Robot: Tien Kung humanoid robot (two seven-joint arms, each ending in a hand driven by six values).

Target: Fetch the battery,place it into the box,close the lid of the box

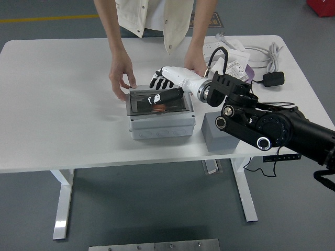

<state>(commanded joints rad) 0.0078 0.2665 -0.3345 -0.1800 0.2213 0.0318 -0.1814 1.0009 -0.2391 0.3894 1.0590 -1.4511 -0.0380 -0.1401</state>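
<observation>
A grey box [161, 125] stands mid-table with its smoky see-through lid [141, 102] lying down flat over the opening. Through the lid an orange battery [159, 109] shows inside the box. My right hand [163, 90], black and white, reaches in from the right and rests on top of the lid with its fingers stretched out, holding nothing. A person at the far side has one hand [122, 77] at the box's back left corner. The person's other hand [197, 63] is behind my wrist.
A grey block [219, 134] sits just right of the box under my forearm. At the back right lie a plastic bag with papers [236, 56], a white cable [264, 52] and a black adapter [274, 79].
</observation>
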